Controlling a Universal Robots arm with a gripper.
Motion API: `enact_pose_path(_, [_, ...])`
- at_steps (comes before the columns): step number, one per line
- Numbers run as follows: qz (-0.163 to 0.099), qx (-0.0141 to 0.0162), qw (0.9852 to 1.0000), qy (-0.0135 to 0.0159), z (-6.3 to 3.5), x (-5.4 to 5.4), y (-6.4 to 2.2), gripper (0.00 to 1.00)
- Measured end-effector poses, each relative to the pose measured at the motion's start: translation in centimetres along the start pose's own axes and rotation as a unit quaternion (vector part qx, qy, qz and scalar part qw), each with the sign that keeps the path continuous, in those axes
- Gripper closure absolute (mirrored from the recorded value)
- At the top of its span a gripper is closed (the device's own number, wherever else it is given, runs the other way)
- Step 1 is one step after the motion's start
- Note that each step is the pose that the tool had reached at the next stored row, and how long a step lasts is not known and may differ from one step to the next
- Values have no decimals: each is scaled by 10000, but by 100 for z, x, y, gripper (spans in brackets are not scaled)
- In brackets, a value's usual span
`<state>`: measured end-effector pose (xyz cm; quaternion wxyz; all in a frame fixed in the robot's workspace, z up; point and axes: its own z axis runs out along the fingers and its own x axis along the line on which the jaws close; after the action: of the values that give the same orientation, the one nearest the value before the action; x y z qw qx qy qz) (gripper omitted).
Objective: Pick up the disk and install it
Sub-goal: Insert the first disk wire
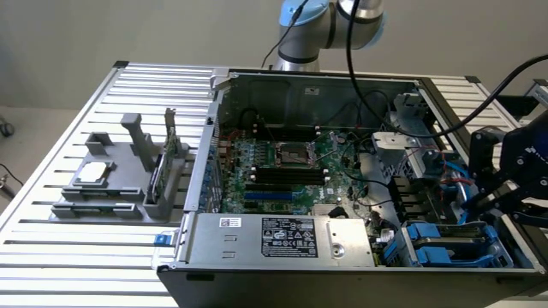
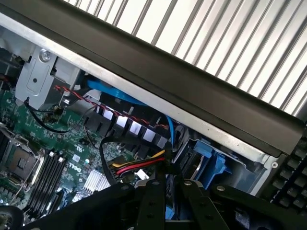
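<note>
Blue plastic frames the disk [image 1: 428,242], which lies in the drive bay at the corner of the open computer case [image 1: 299,96], just below my claw [image 1: 479,204] and a little inward of it. My claw is nearly closed, and most likely it has hold of something. I cannot tell whether it touches the disk. In the wrist view the blue carrier shows close ahead of my claw [image 2: 167,175], and a bundle of red, yellow and black wires [image 2: 139,165] runs just beside it. The green motherboard [image 1: 283,167] lies farther inward from my claw. The silver power supply [image 1: 283,237] sits beyond the disk. A grey parts holder [image 1: 111,186] stands well apart on the slatted metal table [image 1: 51,256], on the far side of the case.
</note>
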<state>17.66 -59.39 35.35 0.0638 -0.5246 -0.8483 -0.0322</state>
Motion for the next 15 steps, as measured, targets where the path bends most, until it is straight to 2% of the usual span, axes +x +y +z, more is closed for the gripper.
enact_pose_path(7, [165,-23,9999,1,-3,30,-60,83])
enact_pose_path(10, [229,-26,9997,-15,0,44,-88,83])
enact_pose_path(13, [291,-18,9996,-49,1,52,-103,83])
enact_pose_path(15, [342,-1,9994,-100,1,52,-103,83])
